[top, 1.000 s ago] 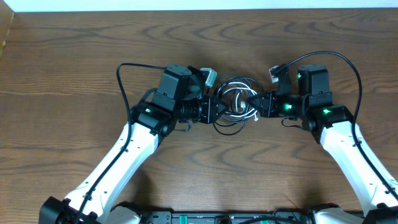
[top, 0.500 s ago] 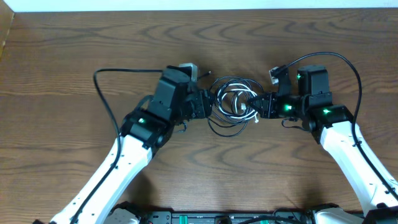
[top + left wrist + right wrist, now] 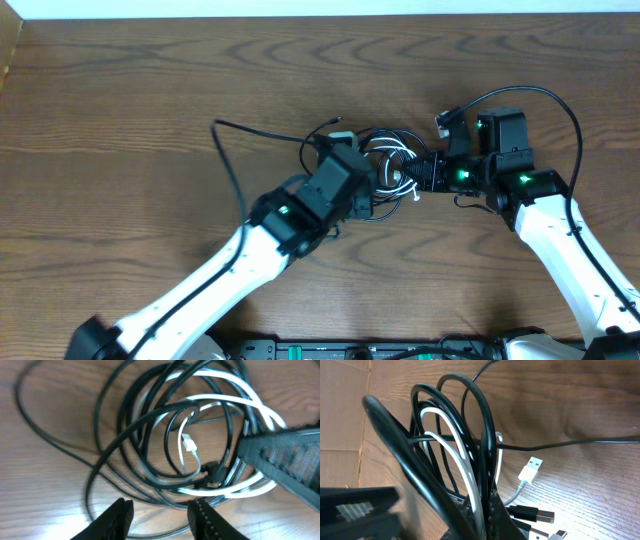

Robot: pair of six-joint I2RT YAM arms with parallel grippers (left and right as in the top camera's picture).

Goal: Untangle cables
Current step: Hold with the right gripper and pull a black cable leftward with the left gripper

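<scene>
Item: cables (image 3: 385, 165) — black cords and one white cord, coiled together in overlapping loops, held up in the air over the middle of the table (image 3: 120, 90), slightly right of centre.

Item: white plug (image 3: 189, 444) — loose inside the coil in my left wrist view. A white USB plug (image 3: 532, 467) hangs in the air beside the bundle in my right wrist view, with dark plug ends (image 3: 542, 516) just below it.

Item: my right gripper (image 3: 428, 172) — jaws clenched on the right side of the cables; loops rise out of the grip in the wrist view.

Item: my left gripper (image 3: 159, 519) — jaws parted, holding nothing, hovering at the near-left rim of the coil.

Obstructions: my two arms close in on the coil from left and right; my left arm's thick black wire (image 3: 232, 165) arcs over the table to the left.

Open room: bare wood along the far edge, both side edges and the near middle.
</scene>
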